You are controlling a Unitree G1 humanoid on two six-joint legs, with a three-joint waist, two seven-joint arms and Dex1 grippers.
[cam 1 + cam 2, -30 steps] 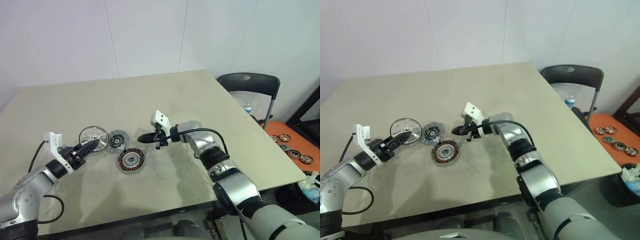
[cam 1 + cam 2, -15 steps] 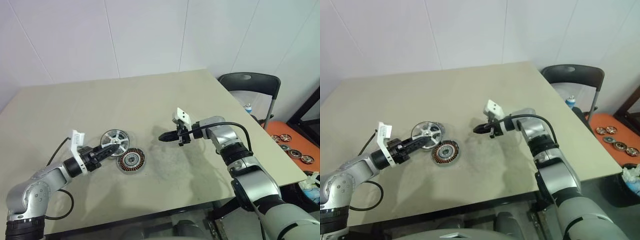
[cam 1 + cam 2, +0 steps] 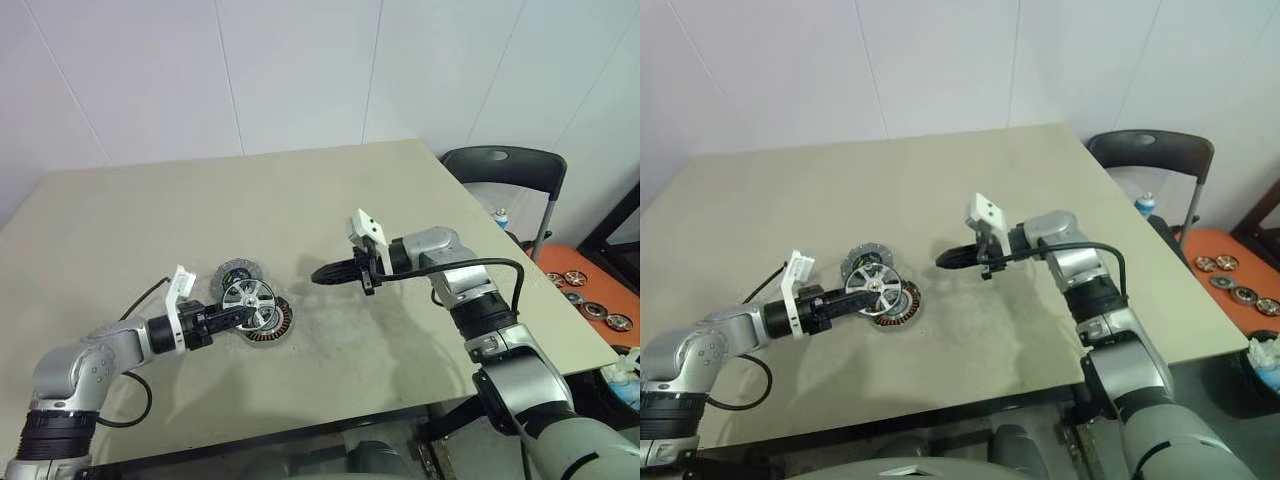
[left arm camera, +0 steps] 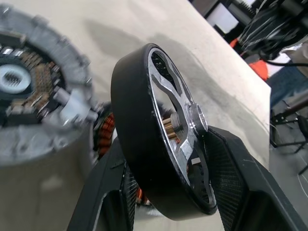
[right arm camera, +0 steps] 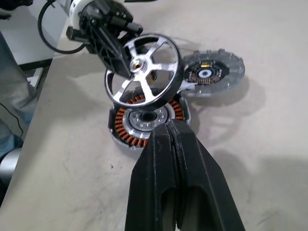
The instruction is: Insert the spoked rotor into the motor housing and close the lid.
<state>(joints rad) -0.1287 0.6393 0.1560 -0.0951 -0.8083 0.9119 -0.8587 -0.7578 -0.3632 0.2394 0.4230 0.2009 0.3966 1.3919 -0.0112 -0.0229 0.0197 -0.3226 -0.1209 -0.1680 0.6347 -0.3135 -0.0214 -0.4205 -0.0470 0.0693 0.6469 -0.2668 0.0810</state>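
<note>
The left gripper (image 3: 232, 317) clamps the spoked rotor (image 3: 247, 297), tilted just above the motor housing (image 3: 263, 322) beside its open lid (image 3: 237, 273). Lowered tilted, it could jam on the windings. The hub's alignment seems hidden. The right gripper (image 3: 322, 274) hovers closed, well apart.

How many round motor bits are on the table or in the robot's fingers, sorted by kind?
Spoked rotor, held on edge in the left gripper: 1
Motor housing with copper windings: 1
Lid, lying open beside it: 1
Total: 3
</note>
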